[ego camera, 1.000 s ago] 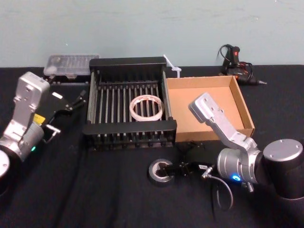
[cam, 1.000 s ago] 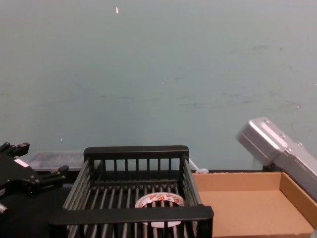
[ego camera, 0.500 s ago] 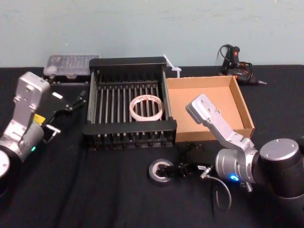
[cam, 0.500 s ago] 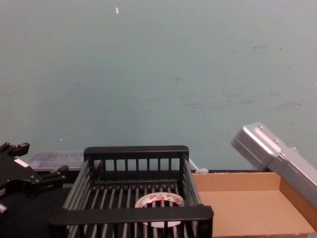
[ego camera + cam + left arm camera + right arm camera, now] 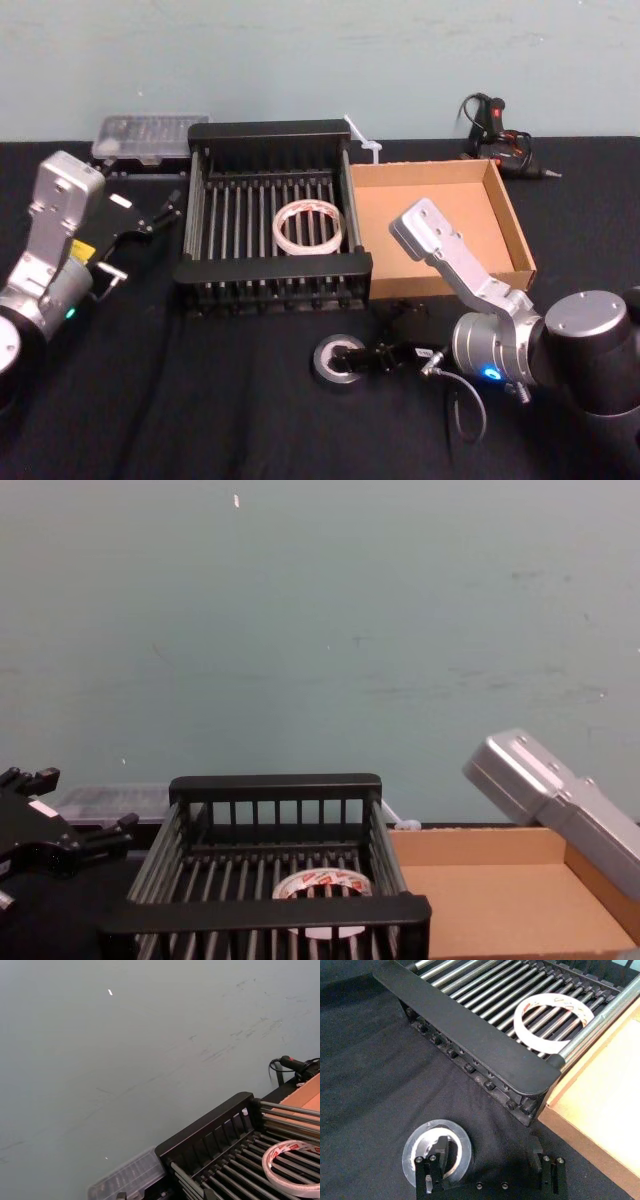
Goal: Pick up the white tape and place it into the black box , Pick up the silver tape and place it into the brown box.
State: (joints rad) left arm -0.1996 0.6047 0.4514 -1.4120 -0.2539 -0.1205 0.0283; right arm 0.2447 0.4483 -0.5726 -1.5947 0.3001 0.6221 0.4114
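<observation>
The black slatted rectangular basket (image 5: 270, 215) serves as landmark. The flat white tape roll with red print (image 5: 308, 226) lies on its barred floor, toward the side nearest the shallow tan cardboard tray (image 5: 440, 228), which touches the basket. In front of the basket, on black cloth, rests the thick grey-silver tape roll (image 5: 437, 1152). The right gripper (image 5: 487, 1157) is spread, one finger (image 5: 441, 1152) in the roll's core, the other outside it. The left gripper (image 5: 150, 212) hovers beside the basket, spread.
</observation>
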